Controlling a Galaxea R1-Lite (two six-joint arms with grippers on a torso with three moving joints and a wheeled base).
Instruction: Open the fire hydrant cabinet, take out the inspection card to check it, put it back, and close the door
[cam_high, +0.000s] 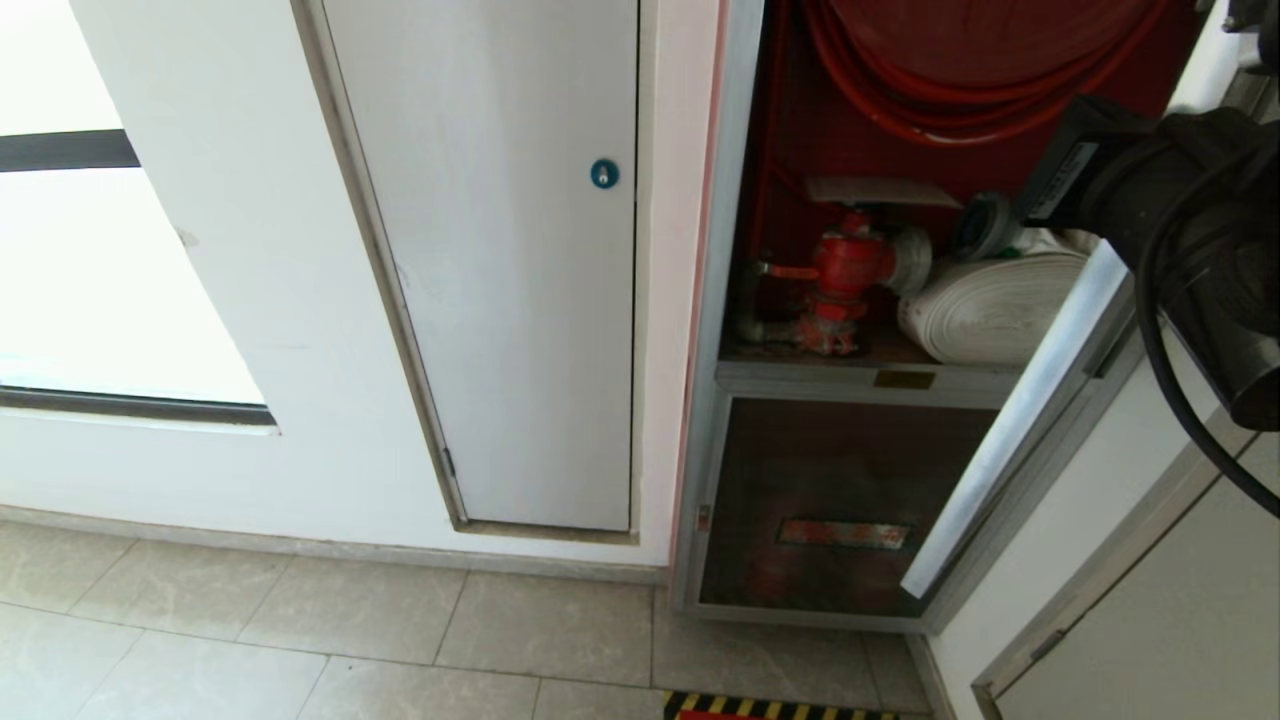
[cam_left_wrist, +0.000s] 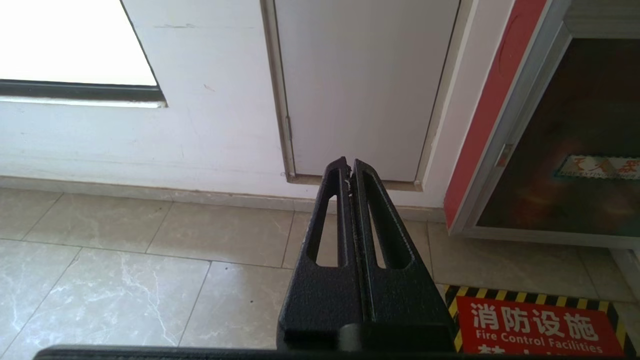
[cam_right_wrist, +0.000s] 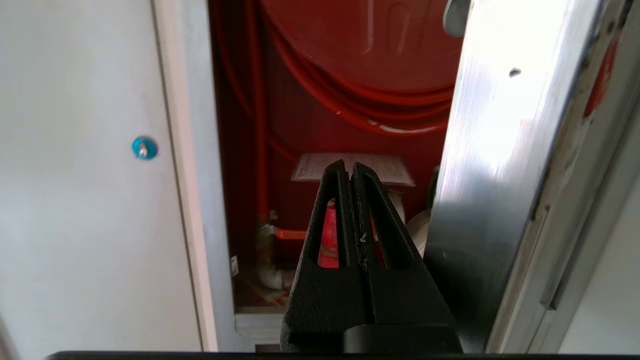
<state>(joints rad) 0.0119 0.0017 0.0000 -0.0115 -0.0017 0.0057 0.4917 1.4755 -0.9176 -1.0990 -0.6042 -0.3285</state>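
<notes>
The inspection card lies flat inside the fire hydrant cabinet, just above the red hydrant valve and below the coiled red hose. Beside the valve, a rolled white hose rests on the cabinet's shelf. The door stands swung open at the cabinet's far side from the white panel door with its blue lock. The right gripper hangs before the cabinet opening, pointing at the card, its fingers pressed together and holding nothing. The left gripper, fingers also together, hovers low over the tiled floor, away from the cabinet.
</notes>
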